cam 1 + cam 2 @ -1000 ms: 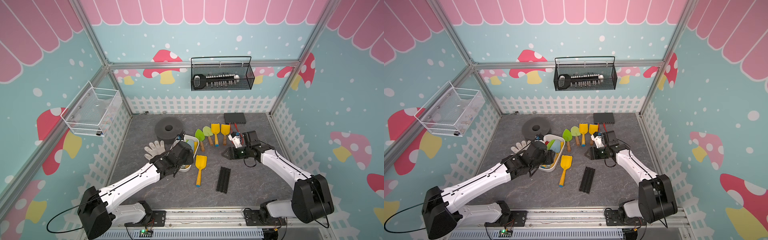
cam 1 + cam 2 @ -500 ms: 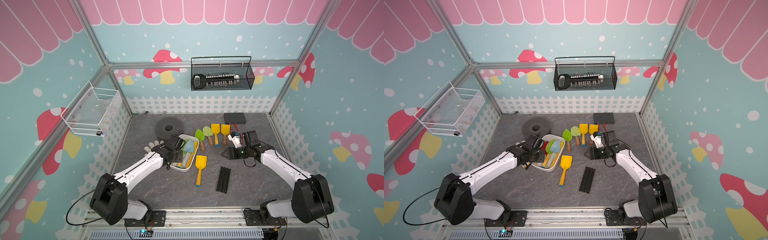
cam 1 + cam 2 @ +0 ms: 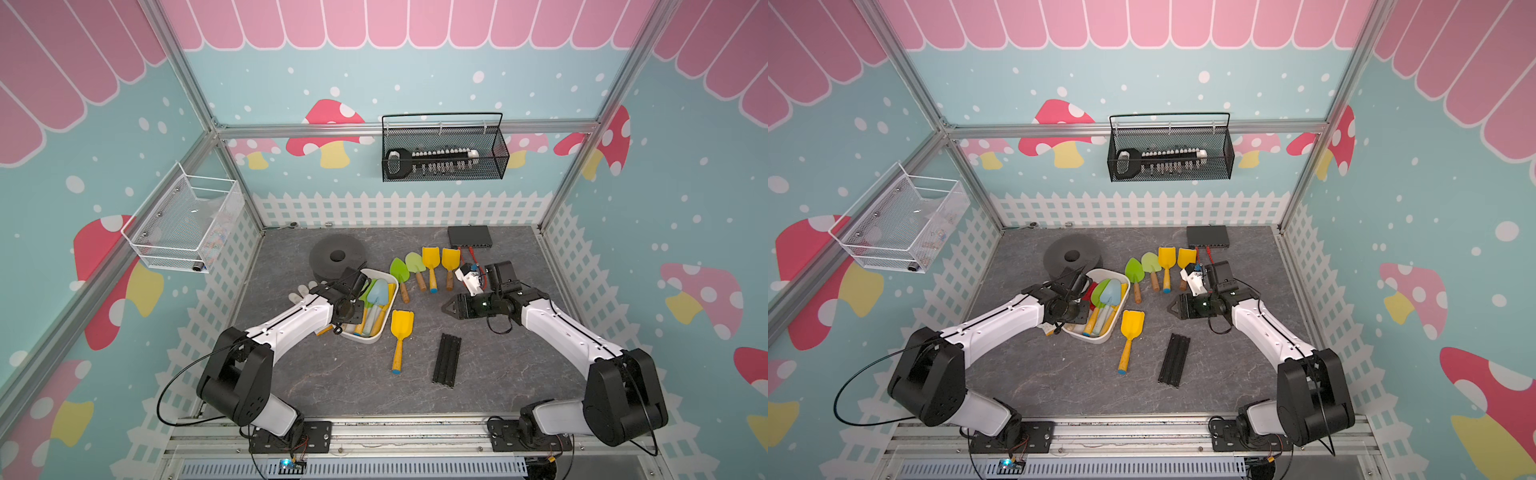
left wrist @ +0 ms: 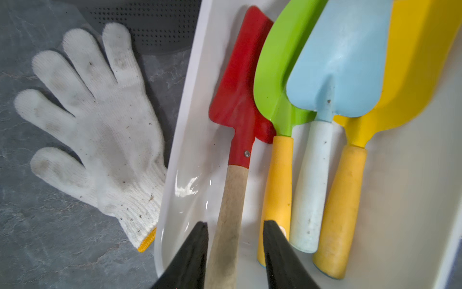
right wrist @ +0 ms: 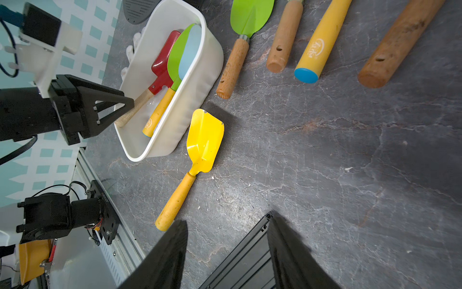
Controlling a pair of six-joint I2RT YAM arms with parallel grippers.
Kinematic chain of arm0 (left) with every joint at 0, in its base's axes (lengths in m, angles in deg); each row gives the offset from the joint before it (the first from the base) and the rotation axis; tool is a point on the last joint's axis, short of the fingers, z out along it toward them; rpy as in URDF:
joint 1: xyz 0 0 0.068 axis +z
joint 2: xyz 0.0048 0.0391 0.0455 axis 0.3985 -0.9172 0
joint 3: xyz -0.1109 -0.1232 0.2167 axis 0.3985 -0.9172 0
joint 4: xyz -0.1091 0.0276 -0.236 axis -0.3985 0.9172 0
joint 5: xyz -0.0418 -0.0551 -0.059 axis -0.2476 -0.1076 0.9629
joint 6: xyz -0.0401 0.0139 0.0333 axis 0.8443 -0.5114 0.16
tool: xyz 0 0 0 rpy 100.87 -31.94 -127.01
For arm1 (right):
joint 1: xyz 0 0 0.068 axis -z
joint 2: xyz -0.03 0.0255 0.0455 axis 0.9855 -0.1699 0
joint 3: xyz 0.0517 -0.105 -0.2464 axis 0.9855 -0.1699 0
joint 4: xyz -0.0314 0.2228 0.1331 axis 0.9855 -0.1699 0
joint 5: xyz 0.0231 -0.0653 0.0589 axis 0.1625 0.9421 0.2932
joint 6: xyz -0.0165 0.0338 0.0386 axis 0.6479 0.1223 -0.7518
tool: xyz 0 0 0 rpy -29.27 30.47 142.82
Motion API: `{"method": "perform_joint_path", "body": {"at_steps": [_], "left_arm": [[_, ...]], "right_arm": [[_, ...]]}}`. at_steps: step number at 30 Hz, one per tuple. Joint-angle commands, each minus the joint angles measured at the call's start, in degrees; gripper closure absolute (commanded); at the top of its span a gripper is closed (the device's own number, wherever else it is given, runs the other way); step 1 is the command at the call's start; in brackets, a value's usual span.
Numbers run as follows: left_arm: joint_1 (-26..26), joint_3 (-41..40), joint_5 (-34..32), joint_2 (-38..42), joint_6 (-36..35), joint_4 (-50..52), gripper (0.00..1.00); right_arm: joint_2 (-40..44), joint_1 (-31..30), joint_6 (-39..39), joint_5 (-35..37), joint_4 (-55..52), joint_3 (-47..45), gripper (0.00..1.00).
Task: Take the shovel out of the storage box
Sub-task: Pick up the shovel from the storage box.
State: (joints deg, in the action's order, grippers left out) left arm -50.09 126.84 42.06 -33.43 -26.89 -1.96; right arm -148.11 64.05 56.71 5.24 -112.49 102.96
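Grey tabletop (image 3: 519, 374), storage box (image 4: 185, 140): left jaws part-open astride red shovel (image 4: 237, 100) handle; right jaws apart.

Bright, even light; soft shadows; blurry wrist-view edges.

Red shovel (image 4: 240, 82) (wood-handled) inside storage box (image 4: 192, 155).

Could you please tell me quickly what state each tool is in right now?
Left tool: open, jaws either side of the red shovel's wooden handle, not yet clamped.
Right tool: open, holding nothing.
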Motion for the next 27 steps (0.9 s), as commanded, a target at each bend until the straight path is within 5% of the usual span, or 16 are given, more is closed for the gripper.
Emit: {"method": "perform_joint_path", "body": {"at_steps": [1,17,27], "left_arm": [[0.75,1.29,-2.38,-1.16,-0.54,0.45,0.6],[1.83,1.59,-0.05,-6.66,-0.31,-0.05,0.67],[0.15,2.01,-1.56,-2.29,-0.73,-0.18,0.93]], "right_arm": [[-0.17,0.25,0.54,-0.45,0.29,-0.82,0.42],[0.21,0.25,0.63,-0.38,0.32,-0.81,0.42],[0.25,0.26,0.77,-0.32,0.13,-0.73,0.42]]}}
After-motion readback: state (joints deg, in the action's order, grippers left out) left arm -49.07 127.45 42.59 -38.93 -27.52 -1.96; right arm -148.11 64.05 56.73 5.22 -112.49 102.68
